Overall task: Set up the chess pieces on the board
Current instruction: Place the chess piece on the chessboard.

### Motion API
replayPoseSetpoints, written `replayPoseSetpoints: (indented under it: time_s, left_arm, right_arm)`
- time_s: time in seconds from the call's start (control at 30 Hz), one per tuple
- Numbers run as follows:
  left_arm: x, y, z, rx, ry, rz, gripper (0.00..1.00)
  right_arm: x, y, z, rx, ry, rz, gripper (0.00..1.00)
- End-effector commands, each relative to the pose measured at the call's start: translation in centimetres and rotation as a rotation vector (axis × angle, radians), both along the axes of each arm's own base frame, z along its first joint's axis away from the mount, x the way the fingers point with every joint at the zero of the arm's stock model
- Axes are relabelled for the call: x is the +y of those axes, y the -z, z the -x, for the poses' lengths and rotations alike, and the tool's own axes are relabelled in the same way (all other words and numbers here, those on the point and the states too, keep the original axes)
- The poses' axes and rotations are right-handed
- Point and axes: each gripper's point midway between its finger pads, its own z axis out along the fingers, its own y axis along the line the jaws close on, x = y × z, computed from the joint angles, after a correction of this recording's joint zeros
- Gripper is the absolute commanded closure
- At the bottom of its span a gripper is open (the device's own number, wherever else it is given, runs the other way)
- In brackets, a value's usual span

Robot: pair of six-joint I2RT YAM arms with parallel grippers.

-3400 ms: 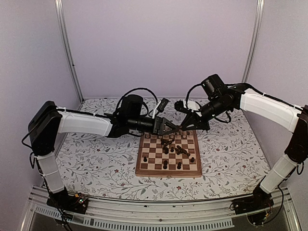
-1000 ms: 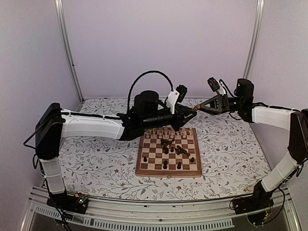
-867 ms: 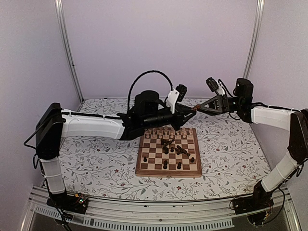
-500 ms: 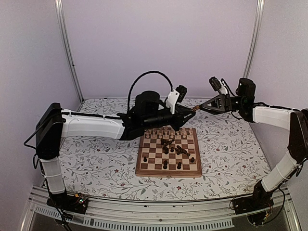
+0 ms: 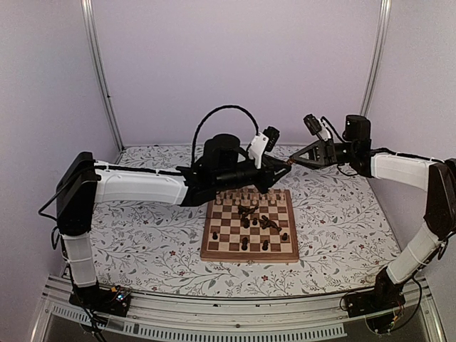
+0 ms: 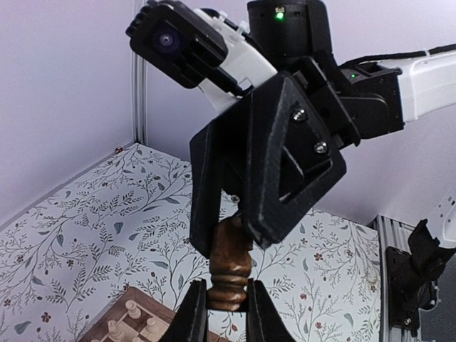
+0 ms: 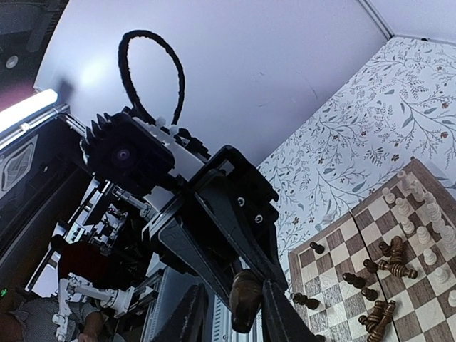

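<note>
While left hand [image 6: 226, 313] clenches dark piece [image 6: 229, 265] midair, right hand [image 6: 231, 235] grip untellable, early release could drop it onto board [image 5: 249, 257].

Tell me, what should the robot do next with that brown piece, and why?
Probably the left hand should open. Both hands pinch one brown piece in the air, and the right hand seems to hold its top, so it could stand it on the board.
</note>
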Motion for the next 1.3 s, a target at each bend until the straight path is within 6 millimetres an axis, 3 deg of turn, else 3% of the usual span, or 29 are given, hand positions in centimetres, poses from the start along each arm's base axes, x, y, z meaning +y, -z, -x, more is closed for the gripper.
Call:
replayPoseSetpoints:
  time_s: [0.0,0.13,0.27,0.43,0.5,0.7,0.8,1.03,1.13,1.27]
  left_arm:
    - [-0.7,0.2,0.2,-0.006,0.002,-0.015,0.87]
    - [-0.6,0.2,0.0,-0.007,-0.007,-0.017,0.87]
    - [-0.8,0.4,-0.1,-0.003,-0.005,-0.017,0.86]
    - [-0.4,0.5,-0.4,0.000,-0.033,-0.047,0.62]
    - [0.5,0.1,-0.2,-0.021,-0.043,-0.076,0.55]
    - [5.1,-2.5,1.2,-0.112,-0.073,-0.198,0.49]
    - [7.7,-3.7,0.5,-0.152,-0.119,-0.246,0.45]
    - [16.3,-5.5,-6.1,-0.091,-0.381,-0.171,0.41]
    - [18.6,-5.4,-6.6,-0.101,-0.434,-0.181,0.41]
    - [20.0,-6.0,-6.3,-0.139,-0.479,-0.187,0.39]
  right_arm:
    - [0.6,0.5,-0.5,0.005,0.006,0.016,0.76]
    - [0.7,0.6,-0.4,0.008,0.009,0.022,0.78]
    - [0.8,0.7,-0.3,-0.011,0.018,0.031,0.91]
    - [0.7,0.4,-1.3,-0.071,0.081,0.088,0.99]
    - [0.5,0.2,-1.9,-0.182,0.123,0.139,1.00]
    - [-0.7,0.7,-1.6,-0.399,0.183,0.275,1.00]
    - [-0.6,2.1,-0.7,-0.501,0.159,0.358,1.00]
    - [2.2,6.2,4.0,-0.778,-0.003,0.557,1.00]
    - [3.4,8.6,6.7,-0.833,-0.114,0.613,1.00]
    - [4.6,12.8,9.6,-0.880,-0.239,0.692,1.00]
